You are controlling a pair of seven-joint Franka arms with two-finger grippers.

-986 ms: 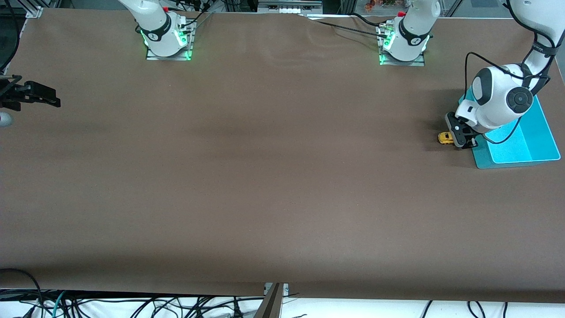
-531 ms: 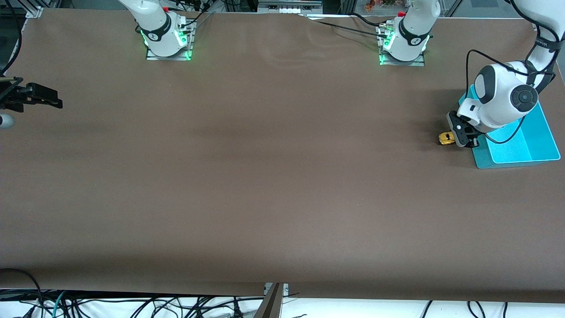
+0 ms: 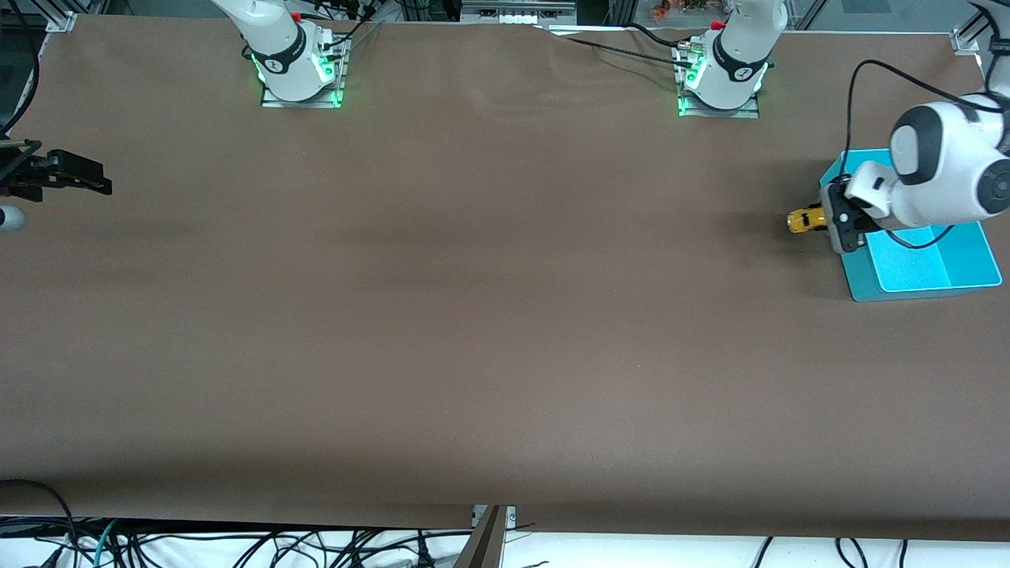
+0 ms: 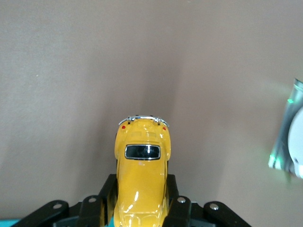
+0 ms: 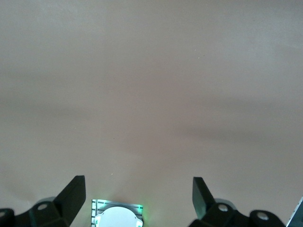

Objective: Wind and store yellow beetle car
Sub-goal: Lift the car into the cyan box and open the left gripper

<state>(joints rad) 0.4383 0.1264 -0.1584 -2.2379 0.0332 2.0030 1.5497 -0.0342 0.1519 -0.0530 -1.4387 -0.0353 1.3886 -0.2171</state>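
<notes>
The yellow beetle car point(image 3: 806, 220) is held in the air by my left gripper point(image 3: 830, 221), just over the table beside the turquoise bin point(image 3: 923, 272) at the left arm's end. In the left wrist view the car point(image 4: 142, 179) sits between the two black fingers point(image 4: 105, 198), which press on its sides; its rear window and bumper point away from the wrist. My right gripper point(image 3: 79, 175) waits at the right arm's end of the table, open and empty, with its fingers point(image 5: 73, 191) wide apart.
The two arm bases point(image 3: 298, 75) point(image 3: 720, 83) stand along the table edge farthest from the front camera. The right arm's base also shows in the right wrist view point(image 5: 117, 215). Brown table cloth point(image 3: 489, 315) covers the whole surface.
My left gripper has lifted the car off the table and moved it up and toward the bin's end. The right arm has not moved.
</notes>
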